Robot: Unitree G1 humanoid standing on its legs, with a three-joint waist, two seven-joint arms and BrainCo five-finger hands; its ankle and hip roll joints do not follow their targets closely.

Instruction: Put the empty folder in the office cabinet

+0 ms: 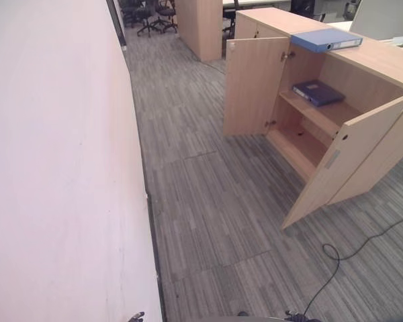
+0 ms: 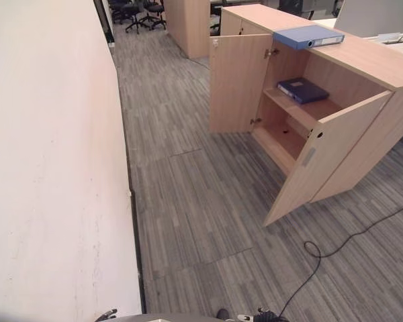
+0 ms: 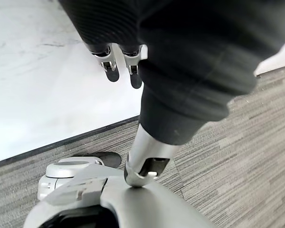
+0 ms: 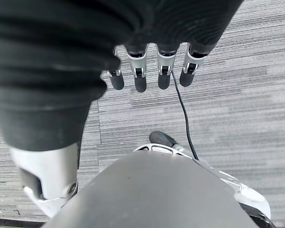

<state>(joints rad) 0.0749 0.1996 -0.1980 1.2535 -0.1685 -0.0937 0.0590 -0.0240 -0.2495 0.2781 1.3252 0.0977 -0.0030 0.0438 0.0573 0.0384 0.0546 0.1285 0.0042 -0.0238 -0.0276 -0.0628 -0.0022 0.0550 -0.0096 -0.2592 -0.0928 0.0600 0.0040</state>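
The light blue folder point(image 1: 326, 39) lies flat on top of the open cabinet point(image 1: 383, 64), well away from both hands; a darker folder point(image 1: 318, 92) sits on the upper shelf point(image 1: 322, 115). The left robot hand point(image 3: 121, 71) and right robot hand point(image 4: 152, 71) hang with fingers straight, holding nothing. Empty, the folder is probably light and stiff; its spine looks the best place to grip.

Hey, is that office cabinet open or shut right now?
Open. Both doors of the cabinet swing outward, exposing the shelf with a dark blue folder lying flat on it.
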